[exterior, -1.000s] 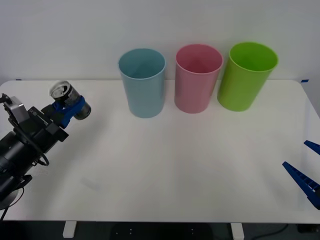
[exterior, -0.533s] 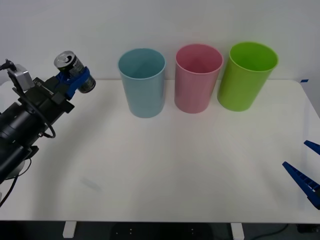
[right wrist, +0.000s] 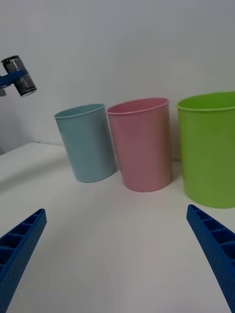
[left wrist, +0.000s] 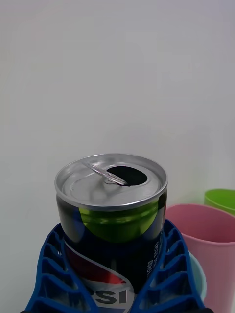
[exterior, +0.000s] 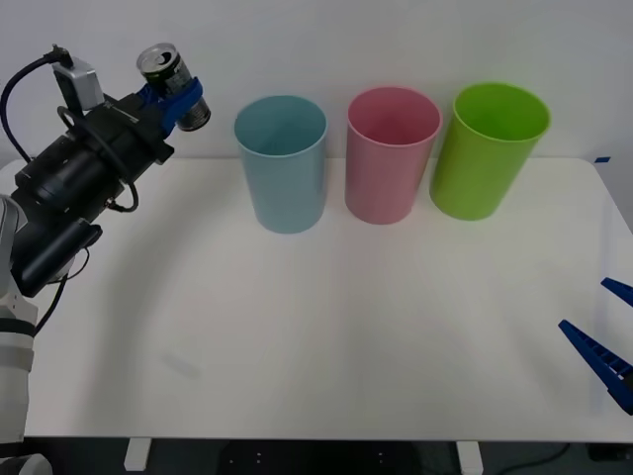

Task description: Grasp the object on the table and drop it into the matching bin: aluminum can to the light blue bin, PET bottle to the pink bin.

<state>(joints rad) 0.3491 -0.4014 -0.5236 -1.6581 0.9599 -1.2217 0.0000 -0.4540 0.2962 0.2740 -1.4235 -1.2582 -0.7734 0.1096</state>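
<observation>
In the front view the left tool has risen since half a second ago and swung toward the bins, its blue ribbed fingers clamped around the small dark aluminium drink can with a silver pull-tab top, which it holds tilted, high above the wide white counter. Just to that tool's right and lower stands the tall pale blue plastic bin, then the pink plastic bin and the lime green plastic bin; what shows of their insides looks empty. The right tool sits unmoved, low at the counter's right edge, fingers spread. From the right wrist, both fingers splay wide, the three bins ahead, the can held high beyond them. From the left wrist, the can sits gripped between blue fingers, its mouth open, pink bin beyond.
</observation>
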